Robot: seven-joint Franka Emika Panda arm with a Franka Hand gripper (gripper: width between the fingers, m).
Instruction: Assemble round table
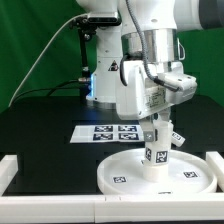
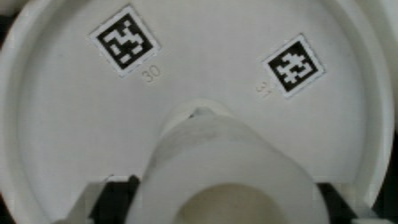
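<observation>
The large rimmed round disc (image 1: 160,174) lies flat on the black table near the front, tags facing up. The thick cylindrical leg (image 1: 155,150) stands upright on the disc's middle. My gripper (image 1: 157,128) comes down from above and is shut on the leg's upper part. In the wrist view the leg (image 2: 217,160) fills the space between my dark fingers (image 2: 121,196), with the disc (image 2: 196,70) and two of its tags behind it. I cannot make out the small flat base piece.
The marker board (image 1: 112,133) lies on the table just behind the disc. White border rails run at the exterior view's left (image 1: 8,172) and right (image 1: 214,160). The robot's base (image 1: 100,75) stands at the back before a green backdrop.
</observation>
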